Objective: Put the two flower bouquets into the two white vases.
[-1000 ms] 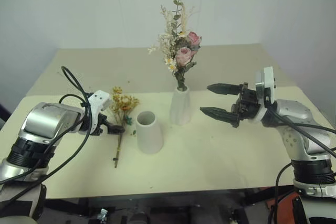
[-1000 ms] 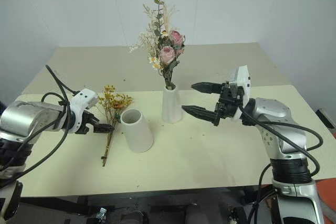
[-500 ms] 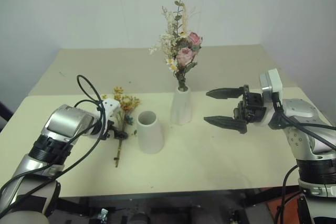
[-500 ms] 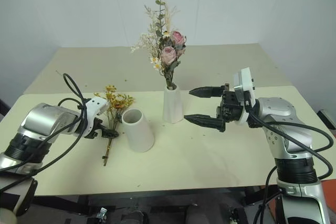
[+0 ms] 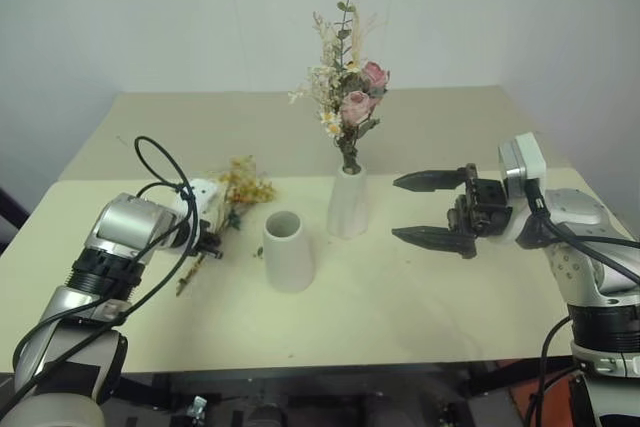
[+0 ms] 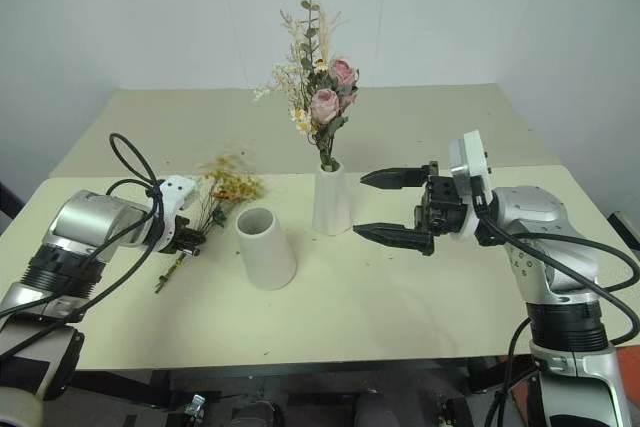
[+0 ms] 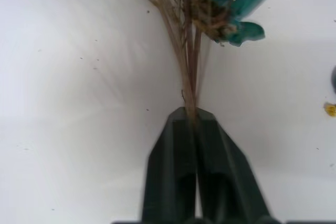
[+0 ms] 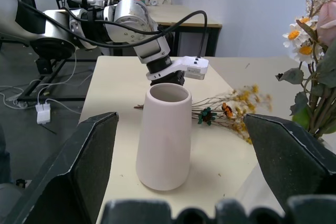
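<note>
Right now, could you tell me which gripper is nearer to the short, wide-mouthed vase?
The left gripper, shut on the yellow bouquet's stems, sits just beside the short vase. The right gripper hovers open farther off, beyond the tall vase.

This looks like a robotics lab or test room. Past the cream table [image 8: 121,85] stands another desk [image 8: 181,15] on black metal legs, with cables [image 8: 31,95] trailing over a grey floor [image 8: 31,145], under bare white walls [image 5: 150,17].
</note>
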`<action>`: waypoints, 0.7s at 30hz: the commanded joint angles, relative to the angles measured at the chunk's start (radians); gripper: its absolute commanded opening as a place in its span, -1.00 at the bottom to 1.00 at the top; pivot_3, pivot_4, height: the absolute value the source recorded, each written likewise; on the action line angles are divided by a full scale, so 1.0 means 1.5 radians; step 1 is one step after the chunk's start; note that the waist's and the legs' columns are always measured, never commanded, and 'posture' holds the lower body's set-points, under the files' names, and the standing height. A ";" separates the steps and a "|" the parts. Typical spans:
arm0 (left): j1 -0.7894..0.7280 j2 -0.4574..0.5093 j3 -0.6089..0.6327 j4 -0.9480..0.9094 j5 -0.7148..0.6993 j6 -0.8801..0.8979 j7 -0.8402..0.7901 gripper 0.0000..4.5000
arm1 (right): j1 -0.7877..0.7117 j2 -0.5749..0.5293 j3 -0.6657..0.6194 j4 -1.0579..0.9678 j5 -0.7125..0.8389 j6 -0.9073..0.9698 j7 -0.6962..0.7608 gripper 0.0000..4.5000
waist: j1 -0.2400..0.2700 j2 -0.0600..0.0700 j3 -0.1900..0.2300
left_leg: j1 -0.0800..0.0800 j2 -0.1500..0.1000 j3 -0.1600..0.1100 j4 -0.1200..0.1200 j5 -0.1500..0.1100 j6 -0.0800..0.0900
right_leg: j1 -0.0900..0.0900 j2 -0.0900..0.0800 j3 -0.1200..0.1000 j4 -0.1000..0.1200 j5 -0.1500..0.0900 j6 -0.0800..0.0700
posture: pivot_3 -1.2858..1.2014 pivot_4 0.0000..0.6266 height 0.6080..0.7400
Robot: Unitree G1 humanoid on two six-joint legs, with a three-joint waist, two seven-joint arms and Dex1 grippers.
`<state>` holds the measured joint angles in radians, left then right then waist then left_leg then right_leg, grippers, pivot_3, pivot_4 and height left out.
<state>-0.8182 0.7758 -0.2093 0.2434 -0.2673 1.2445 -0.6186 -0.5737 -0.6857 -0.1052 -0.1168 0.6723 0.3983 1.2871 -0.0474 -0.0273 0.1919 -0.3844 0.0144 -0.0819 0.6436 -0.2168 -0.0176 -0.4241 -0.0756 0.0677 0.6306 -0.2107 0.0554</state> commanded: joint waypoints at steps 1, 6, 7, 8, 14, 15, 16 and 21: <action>0.019 0.021 0.078 -0.042 0.002 -0.104 -0.007 -0.99 | -0.004 -0.008 -0.023 -0.012 0.011 -0.017 0.005 1.00 | 0.000 0.000 0.000 | 0.000 0.000 0.000 0.000 0.000 0.000 | 0.000 0.000 0.000 0.000 0.000 0.000 | 0.03 -0.52 1.00; 0.061 -0.041 0.275 -0.068 -0.060 -0.304 0.019 -0.99 | -0.005 -0.009 -0.022 -0.001 0.007 -0.020 0.009 1.00 | 0.003 0.000 0.000 | -0.001 0.000 0.000 0.000 0.000 0.000 | -0.001 -0.001 0.000 -0.001 0.003 -0.005 | 0.03 -0.52 1.00; 0.057 -0.053 0.304 -0.077 -0.080 -0.315 0.017 -0.99 | -0.006 -0.009 -0.022 0.002 0.006 -0.020 0.011 1.00 | 0.004 0.000 0.000 | -0.001 0.000 0.000 0.001 0.000 0.000 | -0.001 -0.001 0.000 -0.001 0.004 -0.005 | 0.03 -0.52 1.00; 0.053 -0.065 0.328 -0.086 -0.097 -0.337 0.012 -0.99 | -0.006 -0.010 -0.022 0.005 0.006 -0.020 0.013 1.00 | 0.004 0.000 0.000 | -0.001 0.000 0.000 0.001 0.000 0.000 | 0.000 -0.001 0.000 -0.001 0.004 -0.005 | 0.03 -0.52 1.00; 0.030 -0.097 0.395 -0.147 -0.231 -0.397 -0.093 -0.99 | -0.005 -0.014 -0.024 0.013 0.004 -0.022 0.021 1.00 | 0.004 0.000 0.000 | -0.001 0.000 0.000 0.001 0.000 -0.001 | 0.000 -0.001 0.000 -0.001 0.004 -0.005 | 0.03 -0.52 1.00; 0.020 -0.110 0.413 -0.153 -0.269 -0.394 -0.103 -0.99 | -0.003 -0.015 -0.024 0.013 0.003 -0.025 0.023 1.00 | 0.004 0.000 0.000 | -0.002 0.000 0.000 0.001 0.000 -0.001 | 0.000 -0.001 0.000 -0.001 0.004 -0.005 | 0.03 -0.52 1.00; 0.011 -0.118 0.426 -0.155 -0.298 -0.386 -0.107 -0.99 | -0.001 -0.015 -0.024 0.013 0.003 -0.026 0.023 1.00 | 0.004 0.000 0.000 | -0.002 0.000 0.000 0.001 0.000 -0.001 | 0.000 -0.001 0.000 -0.001 0.004 -0.005 | 0.03 -0.52 1.00; -0.017 -0.130 0.425 -0.158 -0.369 -0.351 -0.108 -0.99 | 0.008 -0.021 -0.027 0.008 0.005 -0.032 0.024 1.00 | 0.001 0.000 0.000 | -0.001 0.000 0.000 0.001 0.000 -0.001 | 0.000 -0.001 0.000 -0.001 0.004 -0.004 | 0.03 -0.52 1.00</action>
<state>-0.8261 0.5787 0.4162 0.0337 -0.7697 0.7006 -0.7680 -0.5605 -0.7023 -0.1063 -0.0852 0.6705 0.3742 1.3170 -0.0455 -0.0276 0.1920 -0.3854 0.0140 -0.0817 0.6453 -0.2164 -0.0184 -0.4232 -0.0765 0.0674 0.6292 -0.2054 0.0491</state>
